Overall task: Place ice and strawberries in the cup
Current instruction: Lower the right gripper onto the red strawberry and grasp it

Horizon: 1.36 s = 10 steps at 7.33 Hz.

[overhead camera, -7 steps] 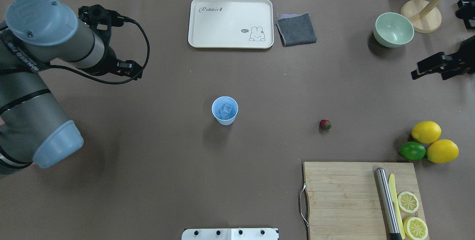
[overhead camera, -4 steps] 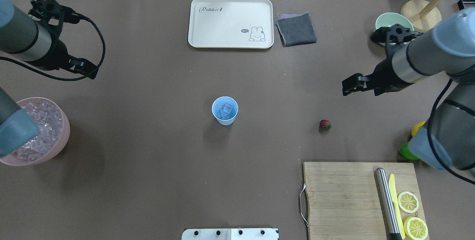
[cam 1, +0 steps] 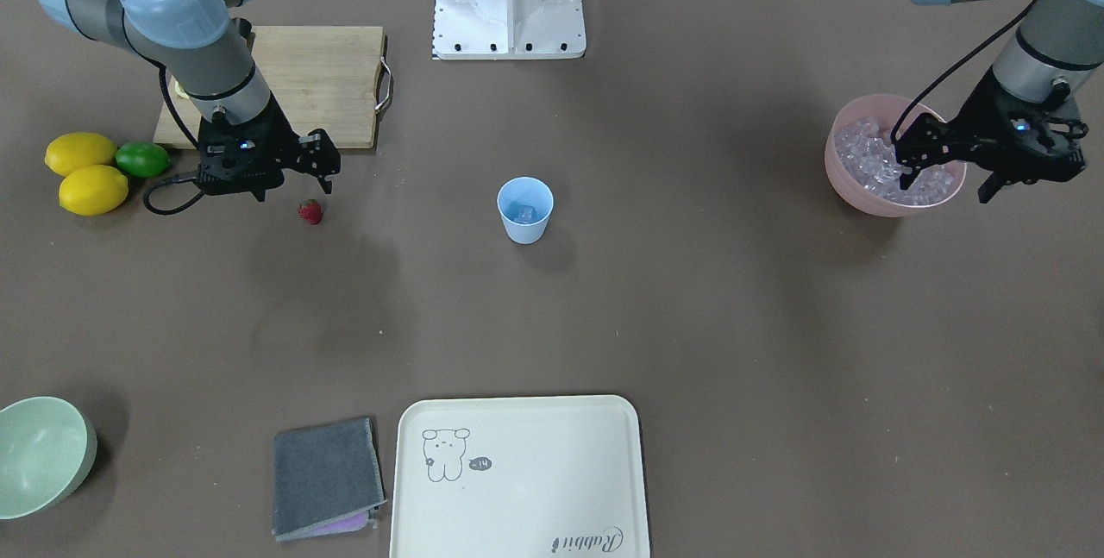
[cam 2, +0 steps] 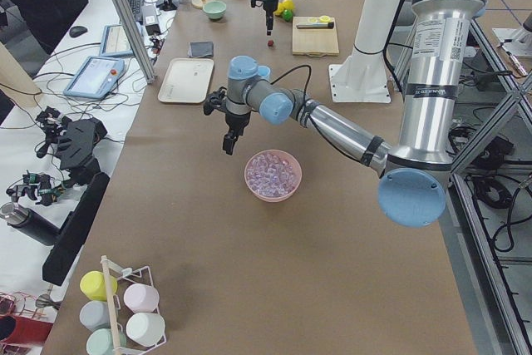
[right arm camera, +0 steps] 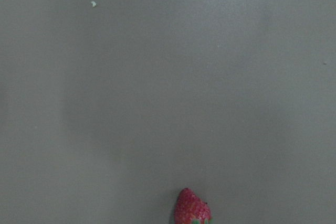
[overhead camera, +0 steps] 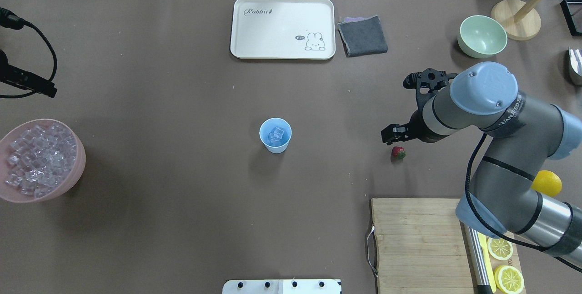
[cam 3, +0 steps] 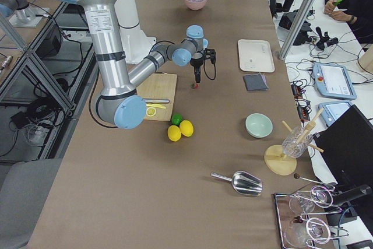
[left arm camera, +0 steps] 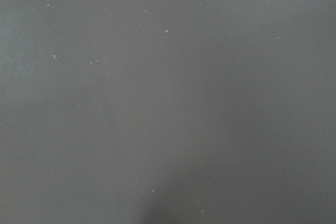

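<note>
Hovering beside the strawberry, with ice sitting in the cup

The right gripper (overhead camera: 389, 136) hangs just above the strawberry (overhead camera: 398, 152), which lies on the brown table (overhead camera: 182, 203) right of centre in the overhead view. Its jaws are wide open. The cup (overhead camera: 275, 145) stands at mid-frame, well apart from the berry, with a few ice cubes (overhead camera: 277, 134) inside. The left gripper (cam 2: 226, 145) hangs over bare table near the pink bowl (overhead camera: 78, 166) at the left edge, and its jaws are wide open too.
</note>
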Motion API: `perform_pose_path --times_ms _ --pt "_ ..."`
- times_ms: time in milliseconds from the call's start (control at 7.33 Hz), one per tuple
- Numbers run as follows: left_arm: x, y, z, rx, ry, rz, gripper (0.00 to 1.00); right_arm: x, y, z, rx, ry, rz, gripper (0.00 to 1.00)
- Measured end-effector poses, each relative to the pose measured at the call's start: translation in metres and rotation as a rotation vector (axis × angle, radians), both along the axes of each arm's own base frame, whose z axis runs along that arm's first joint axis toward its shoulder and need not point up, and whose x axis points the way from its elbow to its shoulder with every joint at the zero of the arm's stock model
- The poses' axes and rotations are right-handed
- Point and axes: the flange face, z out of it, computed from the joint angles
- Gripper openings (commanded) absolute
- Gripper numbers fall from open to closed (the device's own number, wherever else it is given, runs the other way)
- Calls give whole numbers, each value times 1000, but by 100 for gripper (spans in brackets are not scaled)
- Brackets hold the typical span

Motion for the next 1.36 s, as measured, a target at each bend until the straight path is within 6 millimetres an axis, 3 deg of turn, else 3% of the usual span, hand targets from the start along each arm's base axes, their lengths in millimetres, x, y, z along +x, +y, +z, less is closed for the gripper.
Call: perform_pose_path --times_ms 955,1091,1227,1364 --pt "-10 0 -7 4 20 -15 98 -35 2 34 6 54 -79 74" --pt "-10 0 -8 2 23 -14 98 -41 0 38 16 42 -83 64" --pt "-11 1 -7 0 23 -15 98 -44 -2 42 24 28 -86 43" --pt "-11 1 -7 -1 23 -15 98 -44 -2 44 27 19 -89 0"
